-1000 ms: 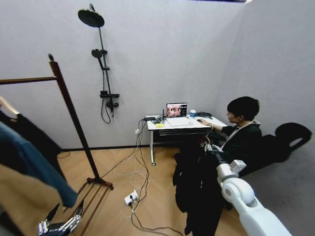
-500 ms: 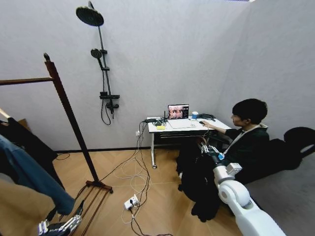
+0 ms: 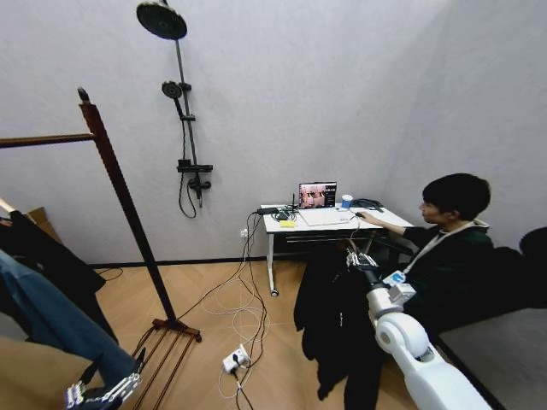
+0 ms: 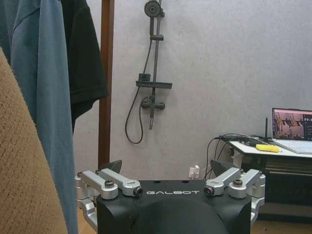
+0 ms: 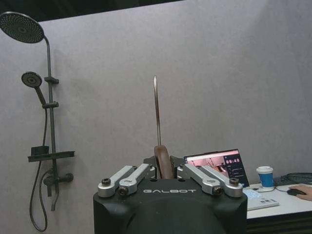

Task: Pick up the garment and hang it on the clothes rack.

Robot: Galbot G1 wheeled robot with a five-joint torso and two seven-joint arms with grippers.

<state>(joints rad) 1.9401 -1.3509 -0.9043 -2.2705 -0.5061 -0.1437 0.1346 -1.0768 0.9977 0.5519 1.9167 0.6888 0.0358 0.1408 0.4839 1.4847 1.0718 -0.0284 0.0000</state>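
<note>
While the left gripper (image 3: 102, 393) hangs low at the robot's left side, fingers spread and holding nothing, near the slatted foot of the clothes rack (image 3: 128, 209), the right gripper (image 3: 353, 257) is the one at work: it is raised out front on the right, and the right wrist view shows its fingers (image 5: 129, 176) closed on the brown neck of a hanger (image 5: 162, 161) whose metal hook (image 5: 156, 109) stands straight up above them. From that hold the garment (image 3: 333, 329) hangs as a long black drape, clear of the floor, just in front of the seated person and the surface (image 3: 329, 220) with its laptop. By the look of it the pick-up is done and the carry is in hand; the hanging is not yet begun. The rack stands well apart to the left, its near post leaning across the head view, the horizontal bar (image 3: 43, 140) running off the left edge. Hung nearest the left arm are 3 other clothes: a tan coat (image 4: 24, 161), a teal shirt (image 4: 44, 97) and a shorter black top (image 4: 85, 58). The next move seemingly calls for bringing the hanger leftward toward the bar, keeping the hook upright and above bar height, and aiming for a free stretch between the post and the black top.
</note>
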